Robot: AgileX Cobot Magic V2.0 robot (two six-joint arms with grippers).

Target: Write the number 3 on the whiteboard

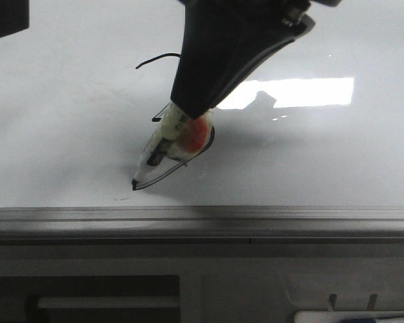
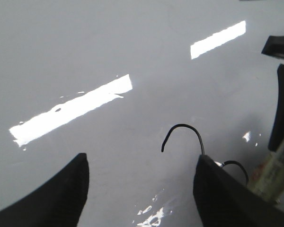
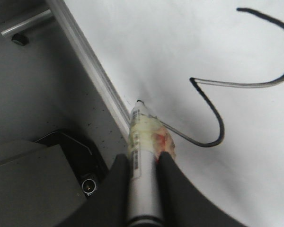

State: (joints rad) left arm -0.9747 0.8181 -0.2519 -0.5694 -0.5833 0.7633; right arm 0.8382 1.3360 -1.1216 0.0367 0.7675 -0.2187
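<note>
In the front view the right gripper came down over the whiteboard, clamped on a marker whose tip touched the board just above the grey bottom rail. The number 3 showed only in pieces, a short arc near the top and a lower curve running out to the tip, the rest hidden behind the arm. The marker looked light and stiff, wrapped in tape where the fingers took it, a sensible place to hold; the glossy board probably offered a slick surface that wanted only light pressure.

In the left wrist view the left gripper hovered with its jaws wide apart and nothing between them, over the board. The top hook of the 3 lay between the fingers, with the marker at the frame's edge.

In the right wrist view the fingers pinched the marker at its taped barrel. The numeral stood nearly whole, its tail ending at the tip beside the rail. A dark tray sat beyond the board's bottom edge. Nothing seemed to block the pen.
</note>
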